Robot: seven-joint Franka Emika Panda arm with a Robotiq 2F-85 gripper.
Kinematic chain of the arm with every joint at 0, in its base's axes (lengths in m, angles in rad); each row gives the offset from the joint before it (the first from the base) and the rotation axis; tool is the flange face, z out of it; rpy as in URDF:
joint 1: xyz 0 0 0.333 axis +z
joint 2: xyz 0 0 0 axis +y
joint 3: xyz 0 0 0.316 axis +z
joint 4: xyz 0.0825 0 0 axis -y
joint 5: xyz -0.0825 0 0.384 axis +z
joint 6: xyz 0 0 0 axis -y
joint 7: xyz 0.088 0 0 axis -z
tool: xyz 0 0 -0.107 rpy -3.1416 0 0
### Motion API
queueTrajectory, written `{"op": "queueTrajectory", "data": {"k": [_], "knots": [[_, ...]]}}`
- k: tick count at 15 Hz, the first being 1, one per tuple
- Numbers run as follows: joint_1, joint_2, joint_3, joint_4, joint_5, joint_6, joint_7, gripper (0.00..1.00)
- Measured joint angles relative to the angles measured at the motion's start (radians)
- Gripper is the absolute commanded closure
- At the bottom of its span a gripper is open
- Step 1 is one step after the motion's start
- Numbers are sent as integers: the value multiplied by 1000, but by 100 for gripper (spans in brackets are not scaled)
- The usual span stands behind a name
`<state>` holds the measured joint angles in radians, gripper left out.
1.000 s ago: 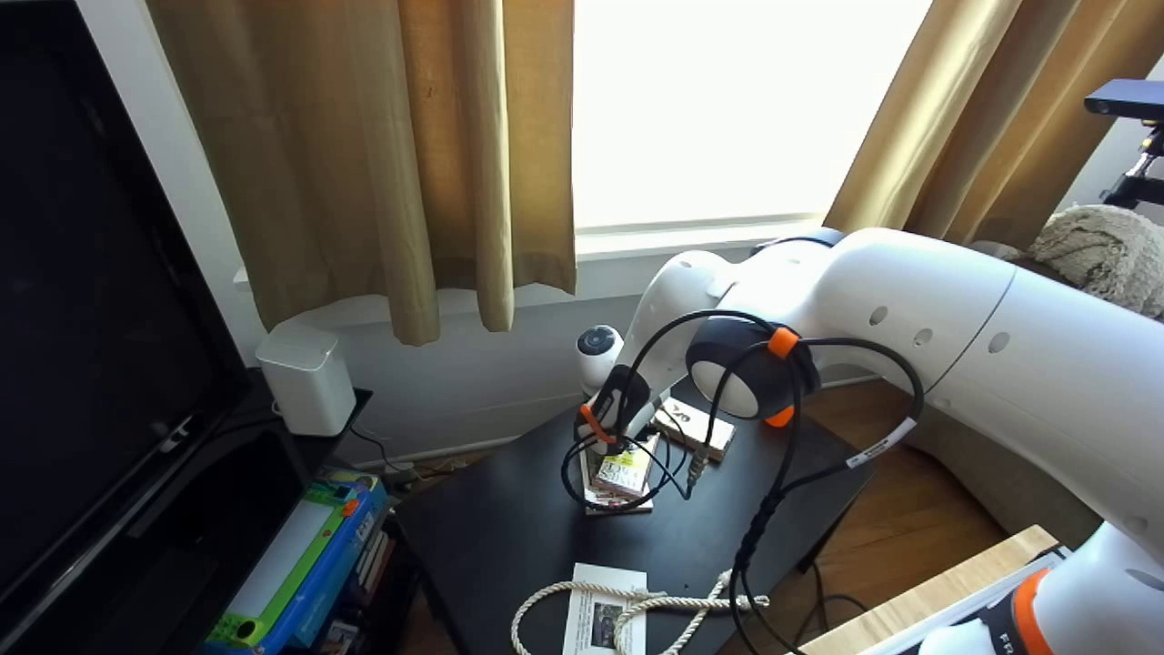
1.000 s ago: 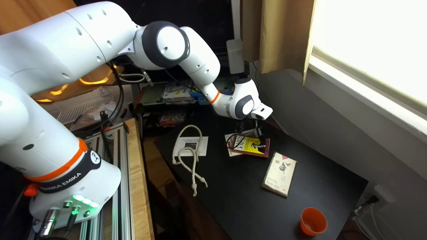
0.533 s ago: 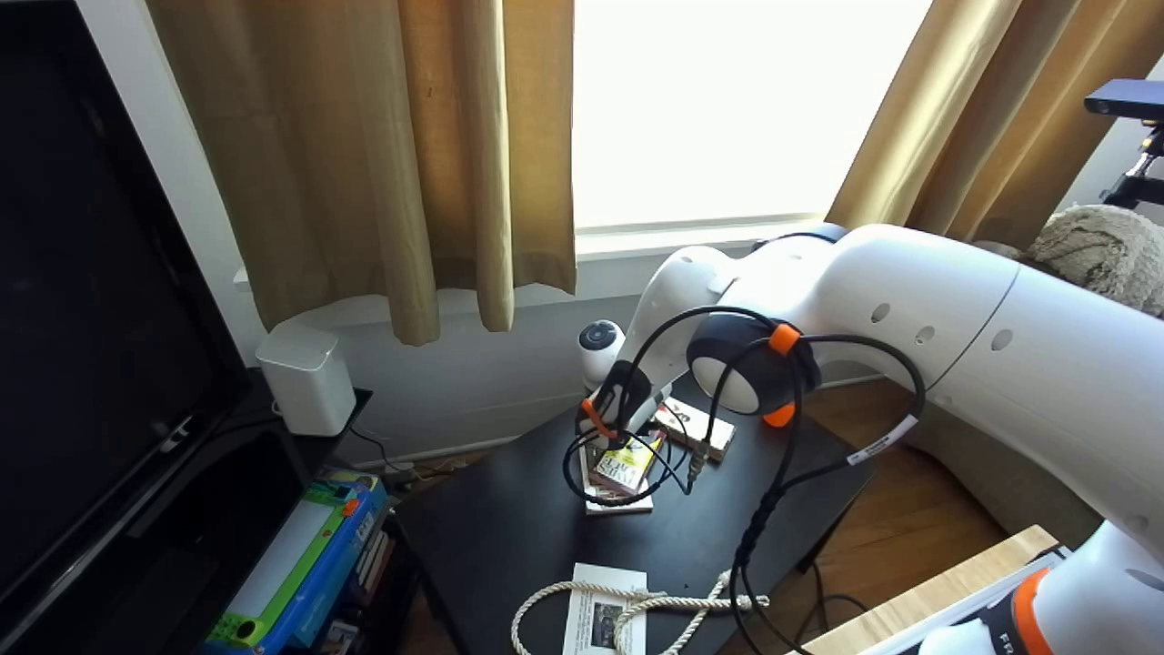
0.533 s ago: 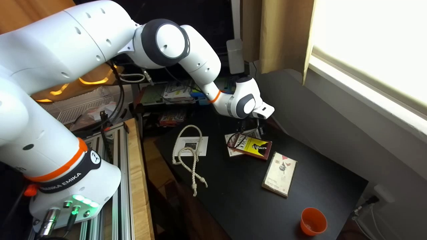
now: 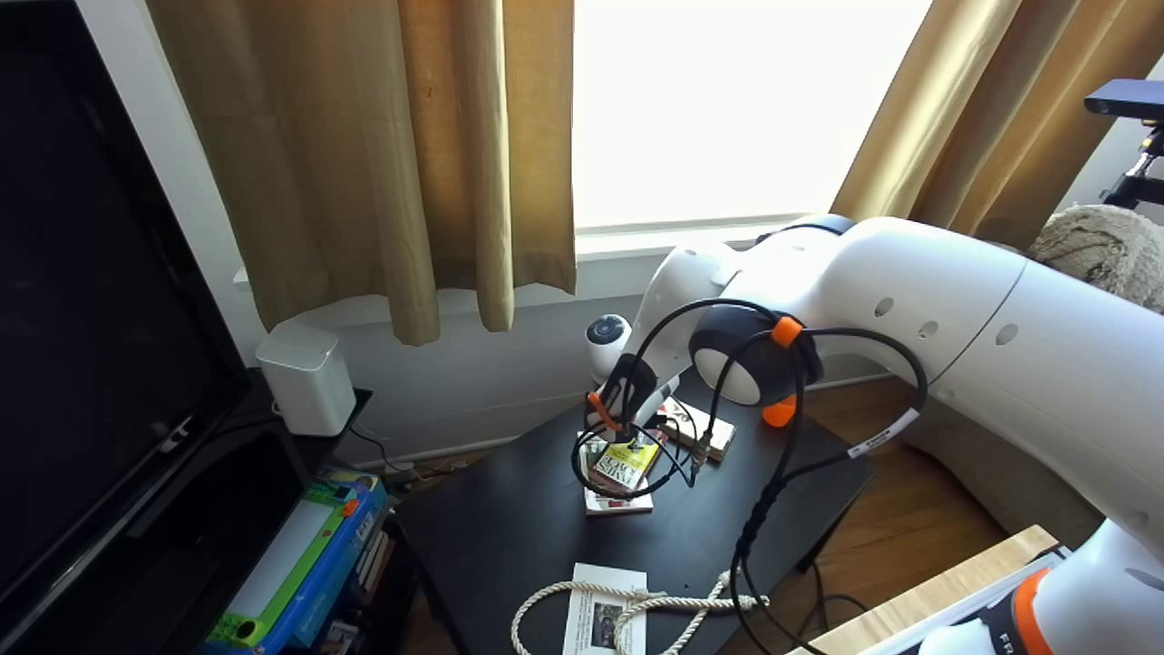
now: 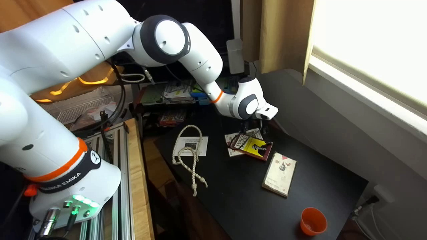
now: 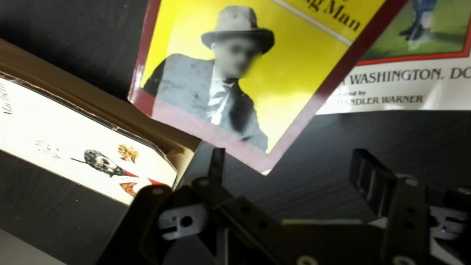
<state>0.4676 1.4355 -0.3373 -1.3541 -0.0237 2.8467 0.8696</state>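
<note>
Washington book (image 7: pixel 401 86): laid on the black table (image 6: pixel 240 188). Yellow-and-maroon book (image 7: pixel 254 84): laid partly over the Washington book, one corner extended past it. Gripper (image 7: pixel 294 173): held near the Washington book, fingers spread wide; whether the yellow-and-maroon book is touched cannot be told. Pale book (image 6: pixel 281 174): placed near the Washington book, apart. Orange cup (image 6: pixel 316 216): placed well apart from the Washington book, past the pale book.

The yellow-covered book (image 6: pixel 253 146) lies partly over a pale book (image 6: pixel 234 153) below the white arm (image 6: pixel 203 63).
</note>
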Motion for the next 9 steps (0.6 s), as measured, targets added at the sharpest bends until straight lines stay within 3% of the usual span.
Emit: {"op": "queueTrajectory", "data": {"k": [8, 9], "knots": [[-5, 27, -28, -22, 0, -1, -24, 0], [-3, 32, -34, -21, 0, 0, -22, 11]]}}
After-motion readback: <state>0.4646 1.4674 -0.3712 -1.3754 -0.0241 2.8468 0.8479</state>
